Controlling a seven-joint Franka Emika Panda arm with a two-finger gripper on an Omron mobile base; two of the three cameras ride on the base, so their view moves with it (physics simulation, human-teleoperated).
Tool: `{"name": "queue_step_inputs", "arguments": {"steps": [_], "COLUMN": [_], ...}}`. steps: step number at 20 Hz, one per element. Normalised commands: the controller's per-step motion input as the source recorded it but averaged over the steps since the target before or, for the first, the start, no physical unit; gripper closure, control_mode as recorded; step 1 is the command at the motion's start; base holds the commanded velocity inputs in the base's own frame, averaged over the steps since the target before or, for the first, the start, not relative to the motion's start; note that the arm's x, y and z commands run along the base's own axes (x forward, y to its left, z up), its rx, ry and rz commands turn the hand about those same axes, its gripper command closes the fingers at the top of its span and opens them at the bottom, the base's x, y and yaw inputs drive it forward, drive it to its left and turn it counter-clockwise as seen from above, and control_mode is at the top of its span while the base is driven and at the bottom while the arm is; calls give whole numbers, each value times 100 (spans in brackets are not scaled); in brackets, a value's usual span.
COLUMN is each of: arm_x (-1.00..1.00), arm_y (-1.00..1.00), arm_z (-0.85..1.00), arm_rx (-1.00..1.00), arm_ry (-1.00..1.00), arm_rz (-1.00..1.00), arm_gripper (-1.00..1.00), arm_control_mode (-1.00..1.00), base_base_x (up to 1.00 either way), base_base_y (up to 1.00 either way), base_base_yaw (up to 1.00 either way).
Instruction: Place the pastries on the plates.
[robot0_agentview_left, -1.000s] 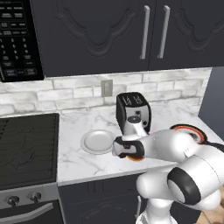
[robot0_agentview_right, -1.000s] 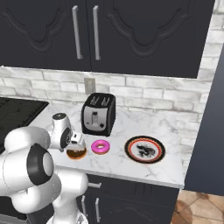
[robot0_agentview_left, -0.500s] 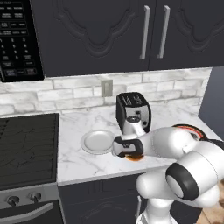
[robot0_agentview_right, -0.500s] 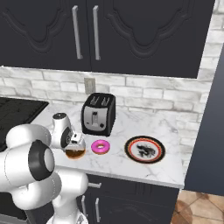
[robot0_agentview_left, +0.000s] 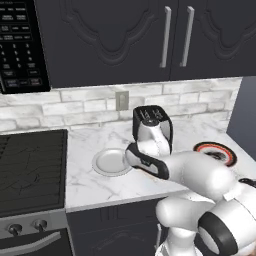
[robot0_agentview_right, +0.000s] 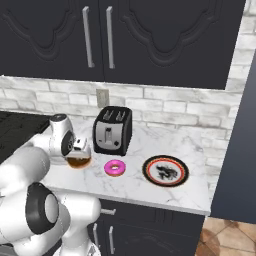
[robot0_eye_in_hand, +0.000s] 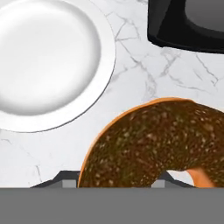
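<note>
On the left of the counter (robot0_agentview_left: 95, 187) lay the plain white plate (robot0_agentview_left: 111, 162), bare, with nothing on it. Just to its right the gripper (robot0_agentview_right: 79, 152) was closed around the chocolate donut (robot0_eye_in_hand: 157, 144); in the hand view the donut sat between the finger tips, its glazed top close under the camera, low over the marble and not yet over the plate. Behind it stood the black toaster (robot0_agentview_right: 112, 130). Further right the pink donut (robot0_agentview_right: 115, 168) rested on the bare counter, apart from both plates, and beyond it lay the banded plate (robot0_agentview_right: 165, 170), also without a pastry.

Judged from this, the task was at an early stage: neither pastry had reached a plate. The grasp on the chocolate donut looked made, so what remained was to carry it across to a plate, most likely the white one beside it, let it go there, and then do the same with the pink donut.

The views divided the scene between them. The left base view showed the white plate nearly whole, but the arm covered both donuts. The right base view showed the pink donut and the banded plate's dark centre clearly, while the arm hid the white plate. The hand view gave the contact itself and the gap of marble between donut and white plate.
</note>
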Motion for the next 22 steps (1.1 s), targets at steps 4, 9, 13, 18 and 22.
{"name": "queue_step_inputs", "arguments": {"steps": [4,9,13,18,22], "arm_x": [25,44,45,37,33], "arm_y": [73,63,51,23,9], "arm_z": [6,13,13,-1,-6], "arm_rx": [0,0,0,0,0], "arm_ry": [-1,-13,-14,0,0], "arm_rz": [0,0,0,0,0], "arm_gripper": [100,100,100,100,100], "arm_control_mode": [-100,-100,-100,-100,-100], "base_base_x": [0,0,0,0,0], "base_base_y": [0,0,0,0,0], "base_base_yaw": [0,0,0,0,0]}}
